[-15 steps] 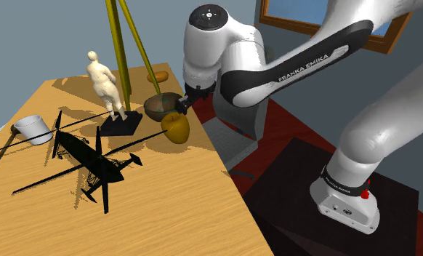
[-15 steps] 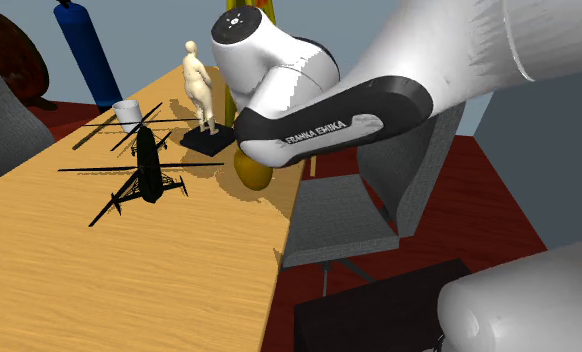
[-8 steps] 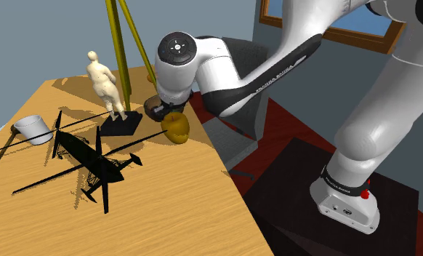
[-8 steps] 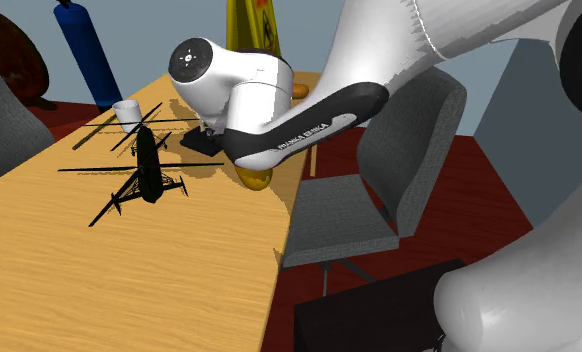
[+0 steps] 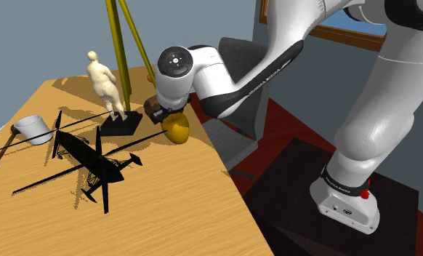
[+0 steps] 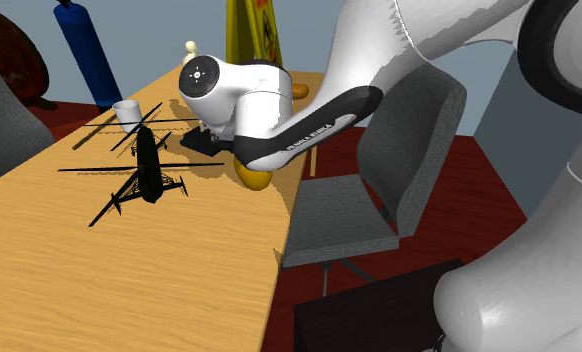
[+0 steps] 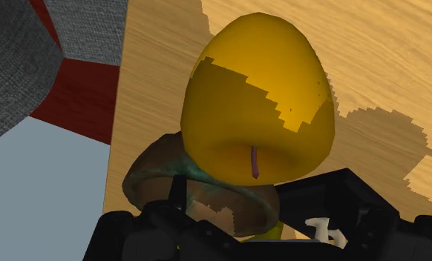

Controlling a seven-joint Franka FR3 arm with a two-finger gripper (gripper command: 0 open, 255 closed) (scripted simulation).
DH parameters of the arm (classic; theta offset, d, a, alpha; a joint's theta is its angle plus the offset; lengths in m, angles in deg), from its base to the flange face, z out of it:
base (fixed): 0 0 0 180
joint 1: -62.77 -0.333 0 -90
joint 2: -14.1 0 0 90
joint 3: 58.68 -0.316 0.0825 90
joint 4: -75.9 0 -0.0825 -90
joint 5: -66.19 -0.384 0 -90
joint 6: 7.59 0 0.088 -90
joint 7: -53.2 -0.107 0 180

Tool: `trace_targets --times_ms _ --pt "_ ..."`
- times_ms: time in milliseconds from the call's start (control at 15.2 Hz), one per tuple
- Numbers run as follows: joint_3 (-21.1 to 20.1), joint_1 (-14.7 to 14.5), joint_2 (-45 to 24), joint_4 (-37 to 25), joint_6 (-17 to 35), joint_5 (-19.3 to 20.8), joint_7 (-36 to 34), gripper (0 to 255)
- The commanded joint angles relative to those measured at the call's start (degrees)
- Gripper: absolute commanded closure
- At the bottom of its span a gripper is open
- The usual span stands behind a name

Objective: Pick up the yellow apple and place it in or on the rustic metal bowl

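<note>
Though I cannot tell if the gripper [image 5: 161, 114] is clamped, the yellow apple [image 7: 257, 111] looks egg-shaped, thin-stemmed.

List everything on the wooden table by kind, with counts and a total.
Yellow apple: 1
Bowl: 1
Pale figurine on a black base: 1
Black helicopter model: 1
White pot: 1
Small orange thing at the far end: 1
Yellow floor sign: 1
Total: 7

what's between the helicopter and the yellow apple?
Bare table in the shoulder view; only the helicopter's own rotor blade reaches toward the apple.
</note>
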Motion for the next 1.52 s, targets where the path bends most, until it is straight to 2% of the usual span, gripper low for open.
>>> trace_targets --times_ms 0,330,396,990,1452 --pt "0.09 -0.06 -0.39 -0.16 -0.04 0.46 -0.21 0" --pt "0.09 -0.06 -0.38 -0.15 -0.04 0.44 -0.20 0" --pt "0.09 -0.06 -0.38 -0.15 -0.04 0.44 -0.20 255" --pt "0.09 -0.06 -0.39 -0.16 -0.04 0.45 -0.21 255" --pt "-0.50 0.96 3.66 -1.74 -0.91 -6.15 5.82 255"
